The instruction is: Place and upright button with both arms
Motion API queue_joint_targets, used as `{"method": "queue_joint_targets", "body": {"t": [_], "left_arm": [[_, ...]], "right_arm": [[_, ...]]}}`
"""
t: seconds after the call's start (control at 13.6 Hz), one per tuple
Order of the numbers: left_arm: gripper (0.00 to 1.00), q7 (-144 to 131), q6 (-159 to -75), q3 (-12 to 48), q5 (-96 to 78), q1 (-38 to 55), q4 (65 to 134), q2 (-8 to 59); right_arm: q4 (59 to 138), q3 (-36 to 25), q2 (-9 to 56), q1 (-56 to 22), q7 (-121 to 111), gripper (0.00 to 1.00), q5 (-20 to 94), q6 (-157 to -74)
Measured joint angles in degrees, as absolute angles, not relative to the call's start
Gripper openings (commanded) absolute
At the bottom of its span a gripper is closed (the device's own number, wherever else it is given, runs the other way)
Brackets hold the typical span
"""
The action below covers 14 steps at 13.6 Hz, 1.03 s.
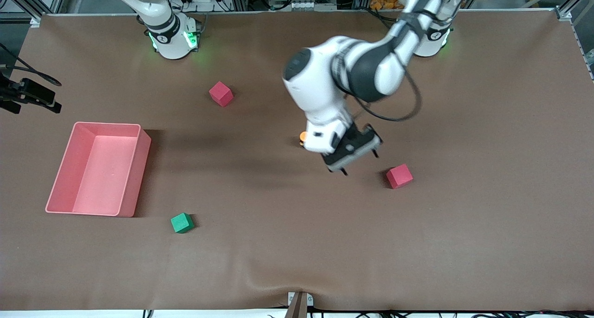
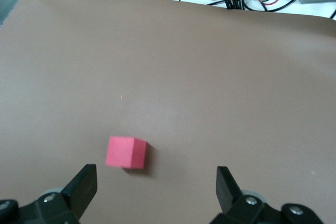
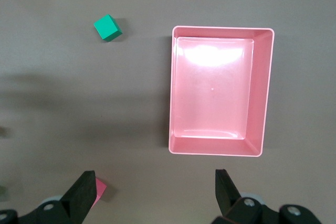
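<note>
Fingers (image 2: pixel 84 187) of left gripper (image 1: pixel 358 156) spread wide, empty, over mid-counter (image 1: pixel 297 243); right gripper's (image 3: pixel 152 192) likewise, above pink plastic bin (image 3: pixel 262 93). Small orange button (image 1: pixel 303 136) peeks beside left wrist, on counter; uprightness indiscernible.

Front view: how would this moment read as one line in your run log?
left gripper: open, over table beside red cube | right gripper: open, above pink bin | orange button: mostly hidden under left arm

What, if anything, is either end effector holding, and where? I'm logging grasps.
Nothing is held. The left end effector and the right end effector are both open, with nothing between the fingers.
</note>
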<state>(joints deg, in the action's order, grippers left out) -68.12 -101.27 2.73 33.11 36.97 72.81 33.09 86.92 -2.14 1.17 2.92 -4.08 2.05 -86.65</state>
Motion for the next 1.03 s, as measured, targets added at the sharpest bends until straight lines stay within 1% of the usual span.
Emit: {"method": "queue_joint_targets", "body": {"t": [0.22,0.44,0.74,0.89,1.03], "left_arm": [[1.00,-57.8,-104.7,3.5,25.4,29.3,72.6,31.5],[1.00,-45.8,-104.9,8.2,18.5,18.9,72.5,28.1],[1.00,-29.8,-99.3,13.3,10.5,6.1,72.5,22.8],[1.00,-24.1,-95.7,11.9,8.2,3.9,72.6,20.3],[1.00,-22.3,-91.2,7.7,3.2,5.2,72.7,17.3]], "right_arm": [[86.9,-2.2,1.2,2.9,-4.1,1.00,2.0,-86.6],[86.9,-2.2,1.2,2.9,-4.1,1.00,2.0,-86.6],[86.9,-2.2,1.2,2.9,-4.1,1.00,2.0,-86.6],[86.9,-2.2,1.2,2.9,-4.1,1.00,2.0,-86.6],[86.9,-2.2,1.2,2.9,-4.1,1.00,2.0,-86.6]]}}
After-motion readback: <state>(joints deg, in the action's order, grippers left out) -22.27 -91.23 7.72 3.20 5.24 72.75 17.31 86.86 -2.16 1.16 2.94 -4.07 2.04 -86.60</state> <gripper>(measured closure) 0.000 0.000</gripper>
